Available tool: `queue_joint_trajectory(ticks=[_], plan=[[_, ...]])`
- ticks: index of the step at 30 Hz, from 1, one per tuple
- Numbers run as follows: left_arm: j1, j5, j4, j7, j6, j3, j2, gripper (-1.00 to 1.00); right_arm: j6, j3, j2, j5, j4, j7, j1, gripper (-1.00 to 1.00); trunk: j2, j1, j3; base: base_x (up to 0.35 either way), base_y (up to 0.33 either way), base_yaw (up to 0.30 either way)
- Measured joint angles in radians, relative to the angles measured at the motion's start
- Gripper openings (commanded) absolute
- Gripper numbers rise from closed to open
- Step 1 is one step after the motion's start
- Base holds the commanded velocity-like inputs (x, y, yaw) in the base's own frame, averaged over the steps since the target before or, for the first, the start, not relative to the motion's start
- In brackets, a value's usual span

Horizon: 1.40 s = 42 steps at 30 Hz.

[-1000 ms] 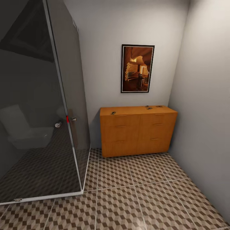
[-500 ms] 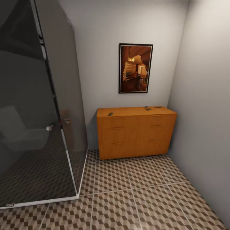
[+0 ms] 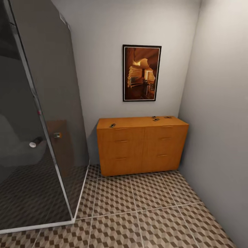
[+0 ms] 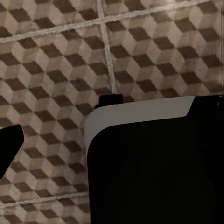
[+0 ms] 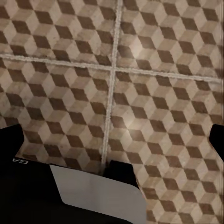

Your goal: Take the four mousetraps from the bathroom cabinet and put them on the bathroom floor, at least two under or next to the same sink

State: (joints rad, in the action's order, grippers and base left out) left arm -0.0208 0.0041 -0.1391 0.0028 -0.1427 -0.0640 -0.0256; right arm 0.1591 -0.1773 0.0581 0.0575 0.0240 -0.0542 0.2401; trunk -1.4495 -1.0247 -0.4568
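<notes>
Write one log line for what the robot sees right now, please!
phase: heading to cabinet | mousetraps: small things on cabinet top, one left, rest right | floor: no traps seen | shower glass: left | tools: state unclear

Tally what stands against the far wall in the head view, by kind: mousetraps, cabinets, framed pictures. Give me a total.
mousetraps: 4, all lying on the cabinet top, one near its left end and three towards its right end
cabinet: 1
framed picture: 1
Total: 6
</notes>
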Motion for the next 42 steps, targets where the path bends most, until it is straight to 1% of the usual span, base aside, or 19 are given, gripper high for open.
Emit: queue_joint_trajectory(ticks=[20, 32, 42], plan=[[0.000, 0.000, 0.000, 0.000, 0.000, 0.000, 0.000, 1.00, 0.001, -0.001, 0.008, -0.002, 0.001, 0.002, 0.000, 1.00, 0.000, 0.000, 0.000, 0.164, -0.256, 0.000], [0.000, 0.000, 0.000, 0.000, 0.000, 0.000, 0.000, 1.00, 0.001, -0.001, 0.004, 0.000, 0.001, 0.003, 0.000, 1.00, 0.000, 0.000, 0.000, 0.161, -0.255, 0.000], [0.000, 0.000, 0.000, 0.000, 0.000, 0.000, 0.000, 1.00, -0.002, -0.002, 0.004, -0.001, -0.001, 0.003, 0.000, 1.00, 0.000, 0.000, 0.000, 0.063, -0.084, 0.000]])
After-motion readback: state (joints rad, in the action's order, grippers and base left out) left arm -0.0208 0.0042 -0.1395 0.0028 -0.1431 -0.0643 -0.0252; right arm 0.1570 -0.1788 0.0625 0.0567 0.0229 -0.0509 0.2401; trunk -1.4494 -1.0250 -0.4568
